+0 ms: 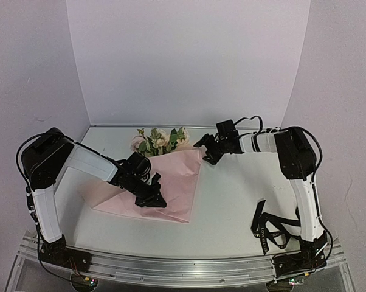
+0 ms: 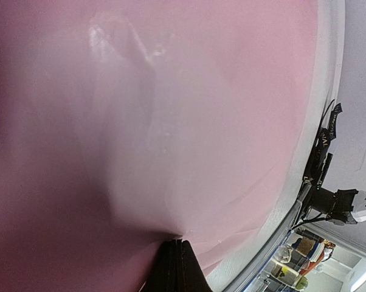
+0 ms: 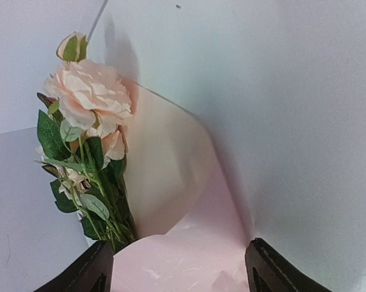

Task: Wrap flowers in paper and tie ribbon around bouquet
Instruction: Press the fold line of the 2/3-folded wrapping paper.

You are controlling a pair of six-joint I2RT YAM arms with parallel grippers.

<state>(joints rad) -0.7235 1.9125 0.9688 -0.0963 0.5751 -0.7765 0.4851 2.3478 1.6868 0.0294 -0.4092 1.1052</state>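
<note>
The pink paper (image 1: 171,182) lies left of the table's middle, with the flowers (image 1: 160,140) poking out at its far end. My left gripper (image 1: 151,198) rests on the paper's near part. In the left wrist view its fingertips (image 2: 177,243) are pressed together at a pucker in the paper (image 2: 171,121). My right gripper (image 1: 206,149) hovers at the paper's far right corner, open. In the right wrist view the curled paper (image 3: 183,182) sits between its spread fingers (image 3: 79,274), with the flowers (image 3: 89,103) to the left. The black ribbon (image 1: 271,228) lies looped by the right arm's base.
White walls close in the table (image 1: 244,194) at the back and on both sides. A metal rail (image 1: 183,267) runs along the near edge. The ribbon (image 2: 326,131) and the right arm's base (image 2: 341,204) show at the edge of the left wrist view.
</note>
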